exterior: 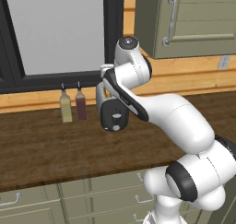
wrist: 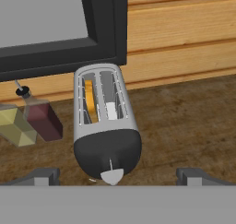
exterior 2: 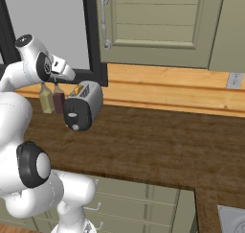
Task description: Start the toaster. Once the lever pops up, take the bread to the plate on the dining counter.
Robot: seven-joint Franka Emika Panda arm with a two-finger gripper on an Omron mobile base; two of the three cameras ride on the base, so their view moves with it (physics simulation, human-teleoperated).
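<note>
The silver toaster (wrist: 106, 121) stands on the wooden counter against the back wall, its rounded black end with the white knob (wrist: 112, 176) facing me. An orange-tan slice of bread (wrist: 90, 101) sits in its left slot, and the other slot has something white in it. My gripper (wrist: 117, 176) hangs open just above and in front of the toaster's black end, one fingertip on either side and touching nothing. From the right base view, the hand (exterior 2: 60, 66) hovers over the toaster (exterior 2: 83, 105). In the left base view, the arm partly covers the toaster (exterior: 113, 113). The plate and the dining counter are out of view.
Two bottles, a yellowish one (wrist: 16, 126) and a dark red one (wrist: 44, 121), stand just left of the toaster. A black-framed window (exterior: 60, 29) sits behind them, with a cabinet (exterior 2: 158, 21) overhead. The counter (exterior 2: 153, 141) runs on to the right, with drawers below.
</note>
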